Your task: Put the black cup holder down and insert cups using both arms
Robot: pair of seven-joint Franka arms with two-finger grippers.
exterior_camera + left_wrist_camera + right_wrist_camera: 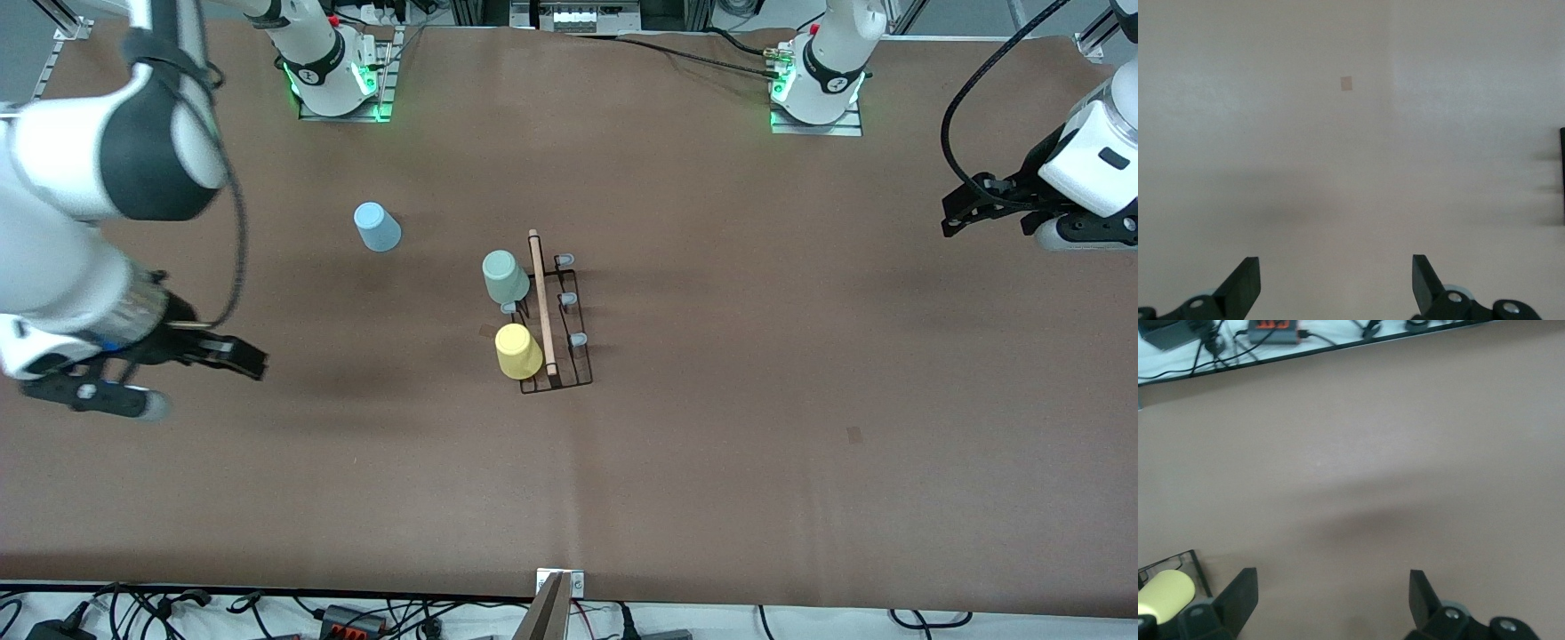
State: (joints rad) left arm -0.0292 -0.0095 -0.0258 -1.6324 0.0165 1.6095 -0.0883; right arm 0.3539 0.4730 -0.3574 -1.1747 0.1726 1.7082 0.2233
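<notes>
The black cup holder (553, 313) is already set upright near the middle of the bench (756, 427), its wooden rod handle (541, 300) on top. Two cups are seated on pegs on the side facing the right arm's end: the pale green cup (504, 276) and, nearer the front camera, the yellow cup (517, 350). The light blue cup (377, 227) is left standing on the bench, well apart from the holder toward the right arm's end and farther from the front camera. The pegs (569, 302) on the side facing the left arm's end are bare. The right hand (191, 373) is moving over bare bench at its own end, fingers apart and empty; the left hand (1336, 283) waits over its end, also spread and empty. By this judgement, only the blue cup remains to be placed
</notes>
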